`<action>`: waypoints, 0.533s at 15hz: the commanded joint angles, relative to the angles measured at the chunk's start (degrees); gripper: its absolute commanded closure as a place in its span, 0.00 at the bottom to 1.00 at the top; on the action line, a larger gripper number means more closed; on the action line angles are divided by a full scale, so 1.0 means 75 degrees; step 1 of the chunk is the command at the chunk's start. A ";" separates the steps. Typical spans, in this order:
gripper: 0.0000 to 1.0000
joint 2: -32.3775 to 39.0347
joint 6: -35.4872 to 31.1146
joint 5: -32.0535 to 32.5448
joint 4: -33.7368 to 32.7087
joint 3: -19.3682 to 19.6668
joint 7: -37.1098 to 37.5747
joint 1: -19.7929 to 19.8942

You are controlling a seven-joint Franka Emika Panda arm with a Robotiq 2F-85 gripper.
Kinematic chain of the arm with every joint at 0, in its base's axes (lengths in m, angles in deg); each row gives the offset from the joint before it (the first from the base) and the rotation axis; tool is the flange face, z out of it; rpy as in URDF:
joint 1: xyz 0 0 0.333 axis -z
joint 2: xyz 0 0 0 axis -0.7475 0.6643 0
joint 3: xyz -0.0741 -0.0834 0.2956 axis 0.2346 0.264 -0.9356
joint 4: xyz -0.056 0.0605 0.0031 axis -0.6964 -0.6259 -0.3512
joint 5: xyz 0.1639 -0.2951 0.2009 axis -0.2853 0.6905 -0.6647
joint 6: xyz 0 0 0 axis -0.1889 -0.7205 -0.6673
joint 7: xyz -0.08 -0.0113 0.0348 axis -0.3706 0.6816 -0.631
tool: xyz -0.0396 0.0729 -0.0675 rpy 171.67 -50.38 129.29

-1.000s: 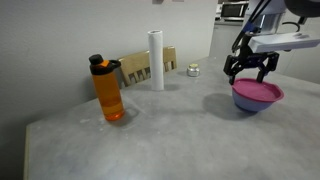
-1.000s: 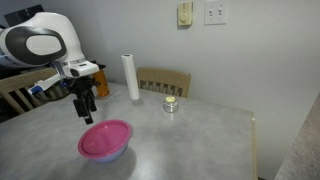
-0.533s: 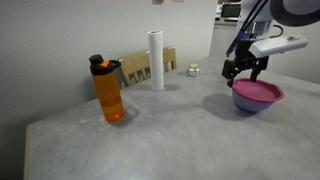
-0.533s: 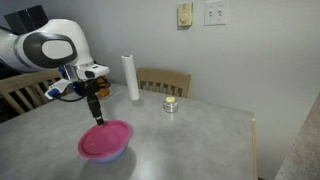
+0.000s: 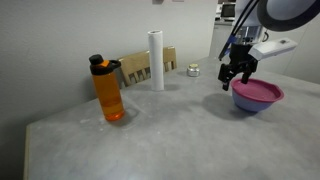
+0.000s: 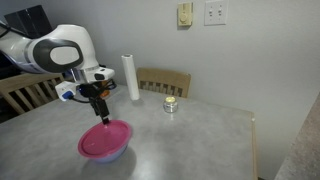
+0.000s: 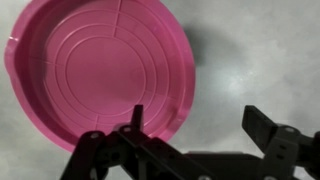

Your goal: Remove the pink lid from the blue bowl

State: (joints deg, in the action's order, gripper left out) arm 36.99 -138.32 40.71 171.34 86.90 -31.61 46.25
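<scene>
Grey tabletop (image 5: 170,130), near one edge: flat round magenta-pink plastic lid (image 7: 100,70) on round periwinkle-blue plastic bowl (image 5: 250,106). Gripper (image 7: 200,125) spread wide, empty, astride rim; best lowered squarely before pinching.

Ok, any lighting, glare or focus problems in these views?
Wrist view: the pink lid is evenly lit, its rings readable, no glare; a soft shadow darkens the table right of it; the end effector is a dark, slightly soft silhouette. Both exterior views: flat indoor light, low detail, no strong glare.
</scene>
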 commanded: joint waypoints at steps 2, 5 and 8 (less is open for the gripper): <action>0.00 0.0722 0.0566 -0.0230 -0.0839 0.0176 0.0588 -0.0208; 0.00 0.0875 0.1008 0.0182 -0.1050 0.0625 0.1900 -0.0509; 0.00 0.0801 0.1367 0.0216 -0.1068 0.0794 0.2634 -0.0517</action>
State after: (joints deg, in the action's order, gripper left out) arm 42.77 -131.45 41.89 164.67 91.35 -16.18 43.01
